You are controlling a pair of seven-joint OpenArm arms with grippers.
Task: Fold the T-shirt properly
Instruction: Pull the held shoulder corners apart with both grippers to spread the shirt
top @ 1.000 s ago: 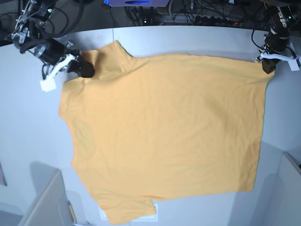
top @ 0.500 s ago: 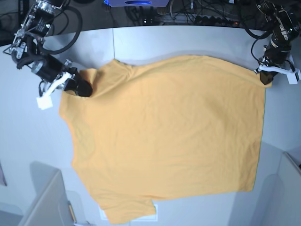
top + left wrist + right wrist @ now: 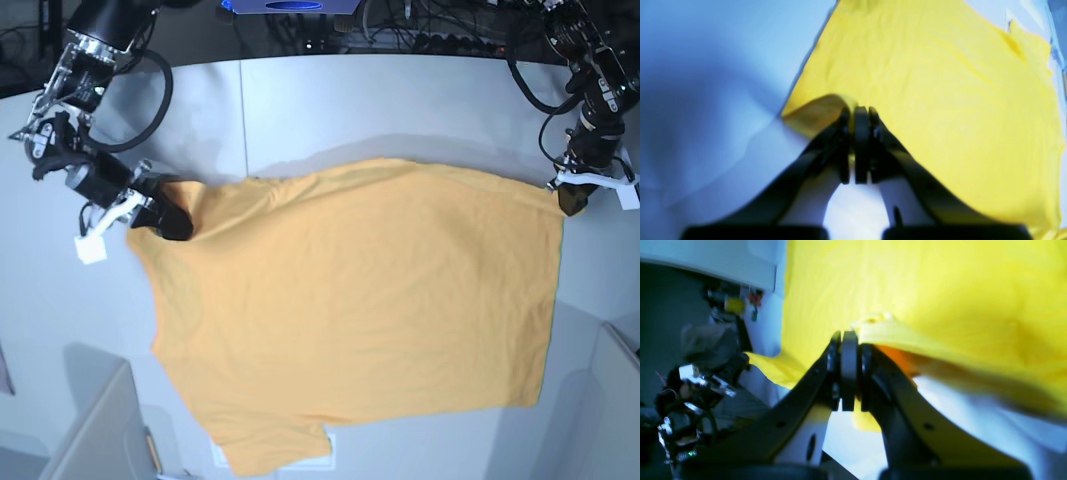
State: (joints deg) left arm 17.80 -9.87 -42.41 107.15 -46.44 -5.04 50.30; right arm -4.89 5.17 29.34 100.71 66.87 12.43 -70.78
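Most of the table [image 3: 400,90] is covered by the T-shirt [image 3: 350,310], spread out with its far edge held up by both grippers. Bare table is left along the far edge, down both sides and in a strip at the near edge. The far rim is crowded by cables [image 3: 430,30], and grey panels [image 3: 95,430] are seen standing at both near corners.

T-shirt [image 3: 360,310] partly lifted off table [image 3: 400,100]

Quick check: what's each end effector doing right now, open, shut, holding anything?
Left end effector: shut on a corner of the T-shirt.
Right end effector: shut on the T-shirt's edge.
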